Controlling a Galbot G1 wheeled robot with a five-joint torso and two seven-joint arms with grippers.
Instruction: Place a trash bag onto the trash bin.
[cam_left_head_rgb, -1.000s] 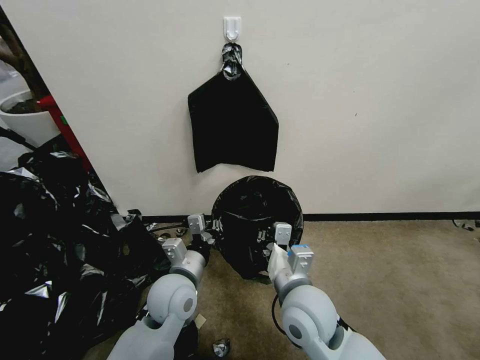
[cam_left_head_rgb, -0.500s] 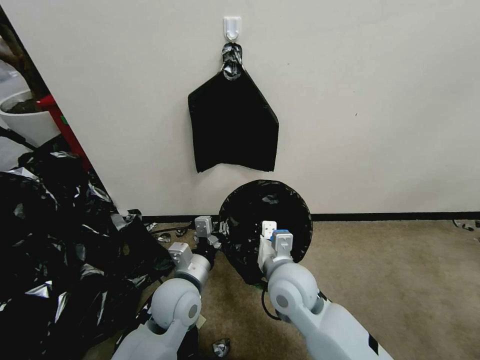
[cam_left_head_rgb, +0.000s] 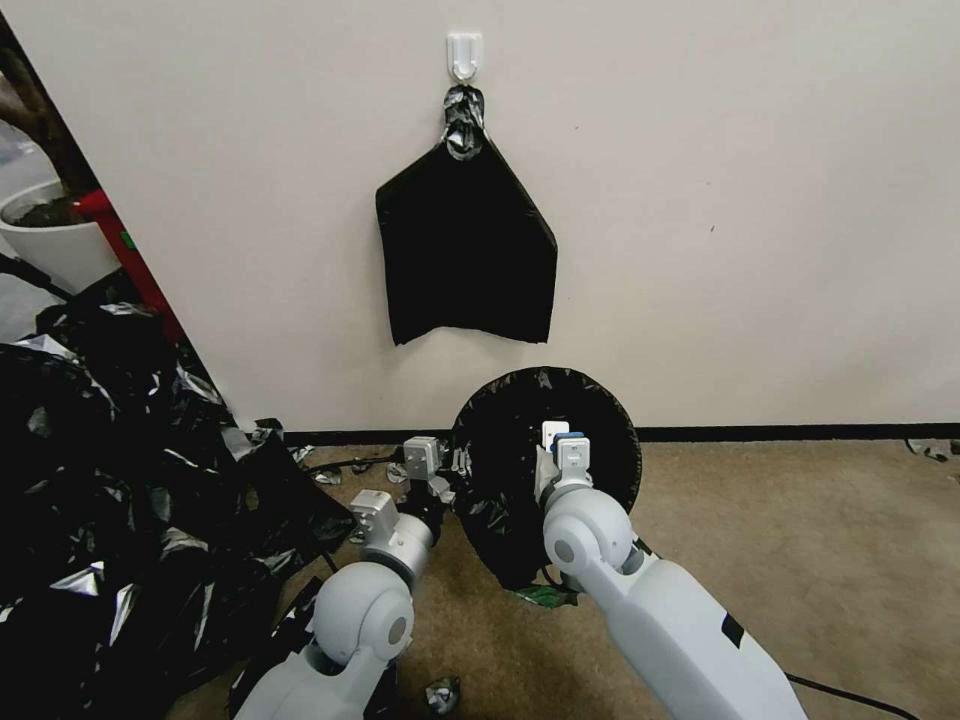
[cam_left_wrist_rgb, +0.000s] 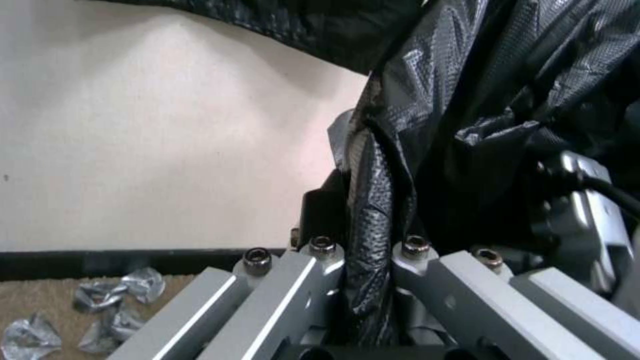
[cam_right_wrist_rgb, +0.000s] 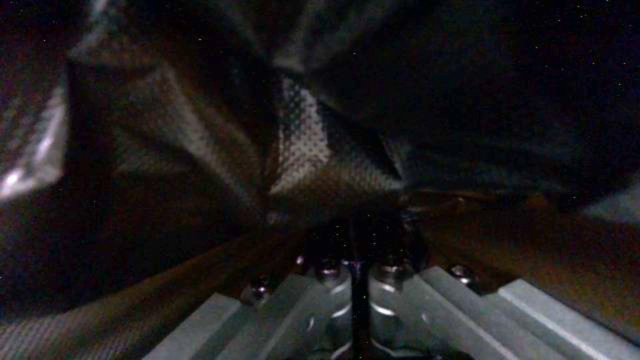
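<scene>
At lower centre of the head view, the trash bag (cam_left_head_rgb: 510, 470) wraps the tilted trash bin. The left gripper (cam_left_wrist_rgb: 367, 250) is clamped on a fold of film; the right gripper (cam_right_wrist_rgb: 357, 260) is closed inside – on film, apparently. Pull evenly – thin plastic tears.

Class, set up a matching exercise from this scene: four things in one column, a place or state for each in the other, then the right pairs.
Things:
1. trash bag
2. left gripper
3. white hook
4. plant pot

Places or states:
A. high on the wall
B. far left, behind the partition
C. stretched over a round form on the floor
D. shut on a fold of black film

Pairs: 1-C, 2-D, 3-A, 4-B
</scene>
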